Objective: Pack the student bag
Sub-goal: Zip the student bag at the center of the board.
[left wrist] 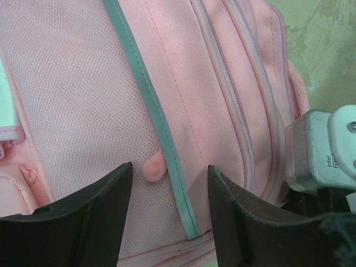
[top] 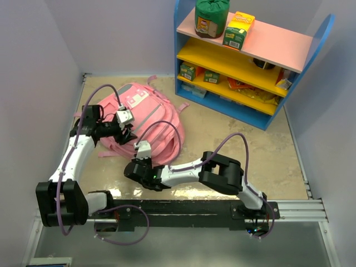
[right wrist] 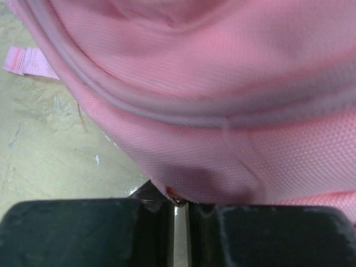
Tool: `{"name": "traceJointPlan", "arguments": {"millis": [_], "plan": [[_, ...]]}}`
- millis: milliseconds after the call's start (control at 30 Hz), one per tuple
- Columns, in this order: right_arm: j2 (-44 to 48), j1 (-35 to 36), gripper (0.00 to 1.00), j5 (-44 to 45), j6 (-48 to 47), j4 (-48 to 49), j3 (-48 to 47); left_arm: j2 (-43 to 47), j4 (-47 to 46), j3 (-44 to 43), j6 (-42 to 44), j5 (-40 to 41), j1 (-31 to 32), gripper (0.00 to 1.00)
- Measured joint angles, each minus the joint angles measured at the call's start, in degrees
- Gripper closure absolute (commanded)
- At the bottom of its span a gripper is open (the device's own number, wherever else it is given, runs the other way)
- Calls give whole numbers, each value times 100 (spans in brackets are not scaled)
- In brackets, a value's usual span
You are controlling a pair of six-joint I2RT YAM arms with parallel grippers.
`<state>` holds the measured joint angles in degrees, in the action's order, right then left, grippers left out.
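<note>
The student bag [top: 153, 117], a large pink backpack, lies on the beige table at the left centre. My left gripper [top: 127, 135] is open just above the bag's near left side. In the left wrist view it [left wrist: 169, 169] straddles a teal trim strip [left wrist: 161, 122] and a small pink tab [left wrist: 154, 167] on the mesh pocket [left wrist: 83, 111]. My right gripper [top: 139, 164] is at the bag's near edge. In the right wrist view it [right wrist: 179, 201] is shut on a pinch of the bag's lower edge [right wrist: 222, 161].
A blue shelf unit [top: 250, 61] with pink and yellow boards stands at the back right, with a green container [top: 211, 16], a yellow-green box [top: 239, 29] and packets on it. Walls close in on the left and right. A pink strap end [right wrist: 30, 61] lies on the table.
</note>
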<state>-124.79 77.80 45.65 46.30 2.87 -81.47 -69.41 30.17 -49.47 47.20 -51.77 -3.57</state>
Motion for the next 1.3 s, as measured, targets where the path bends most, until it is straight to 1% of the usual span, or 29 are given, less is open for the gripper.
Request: {"name": "traceJointPlan", "arguments": {"millis": [67,167,300,433,500,700,833,1000,1033,1133,1200,1300], "plan": [[59,-2,100,20,55,61,142,13,-15,0,-76,26,20,44],[463,4,100,87,61,225,726,33,-55,0,-223,90,42,47],[1440,11,100,323,-87,444,1773,61,-140,0,-551,216,68,50],[2181,55,100,516,-205,643,2507,170,-210,0,-820,350,72,52],[2411,57,100,603,-278,754,2802,278,-247,-9,-918,428,72,53],[2719,55,100,763,-540,754,3156,321,-251,-149,-1062,452,72,54],[3123,50,100,704,-796,848,3425,323,-175,-299,-1062,450,72,50],[3405,52,100,376,-1043,927,3637,442,472,-817,-835,173,151,52],[3416,52,100,293,-1082,977,3654,514,664,-909,-680,94,256,52],[3421,52,100,68,-1189,1126,3681,855,1069,-905,-310,-46,951,51],[3421,50,100,-63,-1222,1207,3681,1180,1215,-656,-173,-98,1539,51],[3421,15,100,-216,-1228,1261,3683,1565,1368,-151,-70,-37,2192,50]]}}
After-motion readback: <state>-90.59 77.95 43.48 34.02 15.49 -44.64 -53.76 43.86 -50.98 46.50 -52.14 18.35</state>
